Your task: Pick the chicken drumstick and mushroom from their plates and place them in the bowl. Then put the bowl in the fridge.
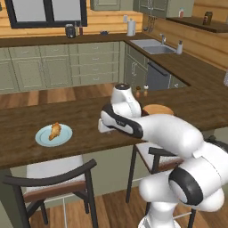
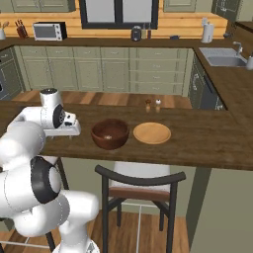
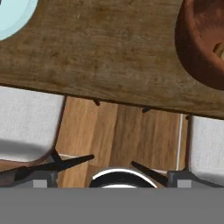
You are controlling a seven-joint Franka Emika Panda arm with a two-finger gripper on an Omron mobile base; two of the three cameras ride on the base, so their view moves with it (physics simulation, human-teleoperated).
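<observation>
Drumstick (image 1: 55,130) lies on the pale blue plate (image 1: 65,136), well left of the bowl (image 2: 109,133). Judged light, rigid, slightly greasy; grasp across the thick middle. Fingers (image 3: 65,162) spread wide, empty.

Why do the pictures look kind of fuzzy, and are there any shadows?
Left base view: soft all over, the chicken drumstick on the blue plate lacks crisp edges. Right base view: even light, a faint shadow beneath the bowl. Hand view: the counter shows grain, but the chair cushions below look blurry.
</observation>
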